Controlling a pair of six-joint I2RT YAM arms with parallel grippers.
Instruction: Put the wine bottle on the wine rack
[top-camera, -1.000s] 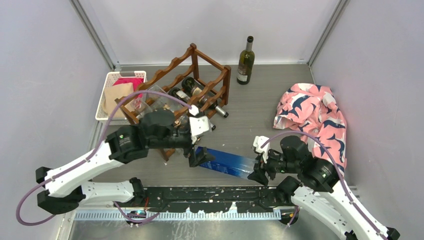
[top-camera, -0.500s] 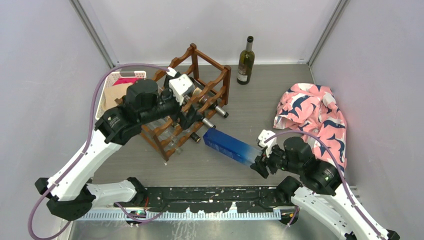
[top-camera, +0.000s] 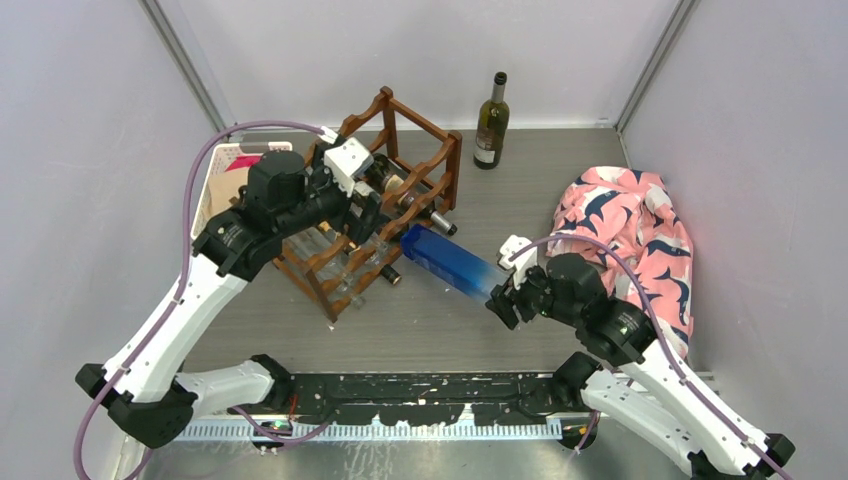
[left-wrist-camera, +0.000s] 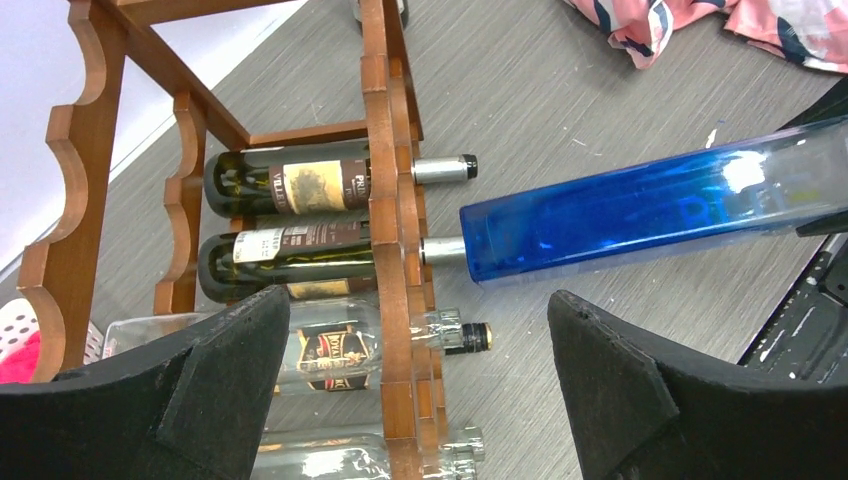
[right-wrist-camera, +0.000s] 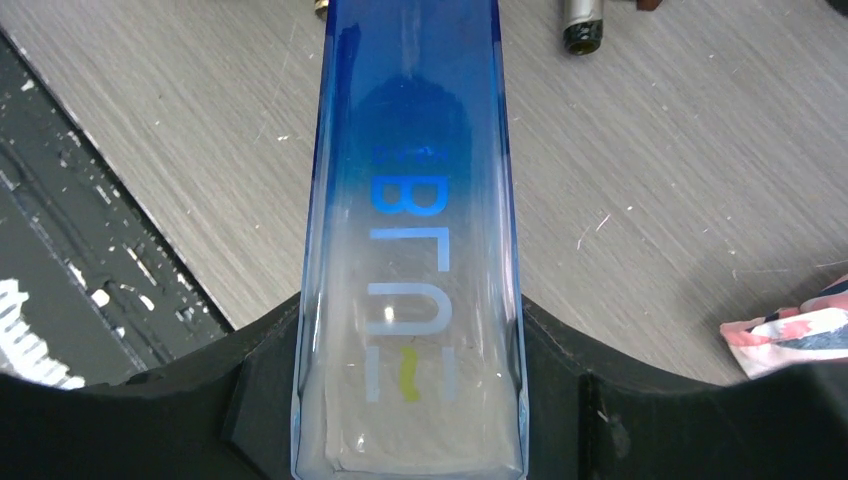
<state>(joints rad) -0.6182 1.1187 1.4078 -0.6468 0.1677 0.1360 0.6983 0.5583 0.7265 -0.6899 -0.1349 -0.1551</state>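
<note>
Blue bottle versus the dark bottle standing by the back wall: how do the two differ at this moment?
The blue bottle is flat-sided, blue fading to clear; the dark bottle is round, green-black with a pale label. The blue bottle lies nearly level, pointing at the wine rack; the dark bottle stands upright. The right pincer clamps the blue bottle; nothing touches the dark bottle. Neither is in the rack.

Left gripper (left-wrist-camera: 418, 310) jaws wide apart; right gripper (right-wrist-camera: 410, 350) clamped, arm outstretched.
</note>
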